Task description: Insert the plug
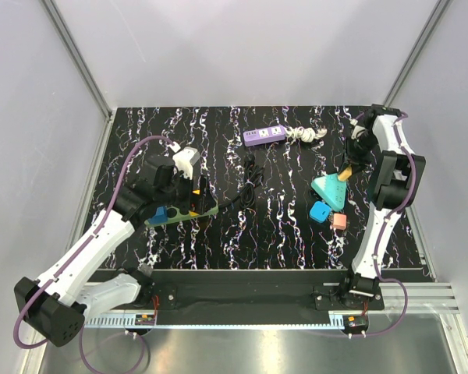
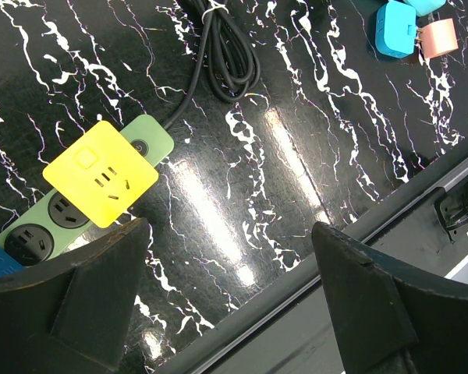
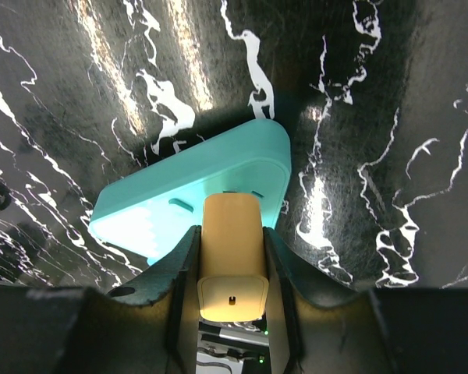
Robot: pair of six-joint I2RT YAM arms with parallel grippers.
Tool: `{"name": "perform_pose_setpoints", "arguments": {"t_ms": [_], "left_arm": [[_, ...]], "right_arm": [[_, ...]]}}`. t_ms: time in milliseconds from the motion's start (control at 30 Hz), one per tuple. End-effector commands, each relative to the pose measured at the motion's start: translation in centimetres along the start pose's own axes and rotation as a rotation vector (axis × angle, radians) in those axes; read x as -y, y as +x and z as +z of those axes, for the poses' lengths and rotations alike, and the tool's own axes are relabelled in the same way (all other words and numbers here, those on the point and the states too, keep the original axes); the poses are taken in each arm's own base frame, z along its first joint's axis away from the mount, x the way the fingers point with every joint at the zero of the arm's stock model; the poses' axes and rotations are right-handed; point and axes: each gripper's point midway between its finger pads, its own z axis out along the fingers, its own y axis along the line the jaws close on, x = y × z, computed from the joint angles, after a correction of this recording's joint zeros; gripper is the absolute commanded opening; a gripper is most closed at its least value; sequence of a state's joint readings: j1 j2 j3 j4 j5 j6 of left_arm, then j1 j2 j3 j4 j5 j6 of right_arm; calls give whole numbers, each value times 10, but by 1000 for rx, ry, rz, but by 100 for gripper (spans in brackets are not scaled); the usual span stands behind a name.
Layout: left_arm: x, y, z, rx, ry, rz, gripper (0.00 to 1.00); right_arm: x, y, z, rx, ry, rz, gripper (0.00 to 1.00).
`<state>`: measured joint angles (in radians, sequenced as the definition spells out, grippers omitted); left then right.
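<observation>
My right gripper point(image 3: 231, 234) is shut on a pale orange plug point(image 3: 232, 249), held by its sides between both fingers. The plug's far end meets the top face of a teal triangular power strip point(image 3: 210, 183), right by two slots; its prongs are hidden. From above, the plug point(image 1: 342, 176) sits at the strip's point(image 1: 330, 191) upper corner under the right gripper point(image 1: 348, 168). My left gripper point(image 2: 230, 234) stands open over bare table, with nothing between its fingers, beside a green power strip point(image 2: 147, 139) that carries a yellow adapter point(image 2: 101, 173).
A blue plug point(image 1: 320, 212) and a pink plug point(image 1: 339, 221) lie below the teal strip. A purple power strip point(image 1: 265, 135) with a white cable point(image 1: 306, 134) lies at the back. A coiled black cable point(image 2: 226, 54) runs from the green strip point(image 1: 181, 213). The table's front rail point(image 2: 327, 257) is close.
</observation>
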<state>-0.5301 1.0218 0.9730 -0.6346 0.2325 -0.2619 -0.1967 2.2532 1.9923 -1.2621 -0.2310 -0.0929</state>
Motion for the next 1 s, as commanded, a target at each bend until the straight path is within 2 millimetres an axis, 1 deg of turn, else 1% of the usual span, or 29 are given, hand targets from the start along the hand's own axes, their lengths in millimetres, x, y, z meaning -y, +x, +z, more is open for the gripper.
{"name": "perform_pose_setpoints", "arguments": {"t_ms": [0, 67, 200, 267, 367, 467, 600, 733, 833, 900, 967], "left_arm": [[4, -12, -4, 53, 16, 21, 88], [3, -13, -5, 56, 14, 21, 88], [4, -13, -4, 55, 15, 21, 89], [3, -13, -5, 56, 14, 22, 88], [4, -13, -5, 56, 15, 20, 88], [4, -13, -5, 56, 15, 22, 88], [3, -13, -6, 61, 14, 23, 88], [4, -13, -6, 59, 16, 22, 88], [4, -14, -6, 63, 14, 23, 88], [4, -14, -7, 63, 17, 24, 88], [4, -14, -7, 65, 18, 24, 88]], "right_arm": [[-5, -8, -3, 22, -29, -11, 0], [-8, -10, -3, 33, -44, -12, 0], [-3, -5, 2, 14, -23, -1, 0], [-4, -5, 3, 14, -25, 2, 0], [-3, -1, 11, -3, 2, 6, 0], [1, 9, 21, -42, 39, 6, 0], [-7, 14, 31, -70, 58, -19, 0], [-7, 20, 42, -95, 82, -23, 0], [-1, 28, 50, -120, 125, -19, 0], [8, 31, 51, -130, 194, -17, 0], [8, 31, 51, -124, 219, -13, 0]]}}
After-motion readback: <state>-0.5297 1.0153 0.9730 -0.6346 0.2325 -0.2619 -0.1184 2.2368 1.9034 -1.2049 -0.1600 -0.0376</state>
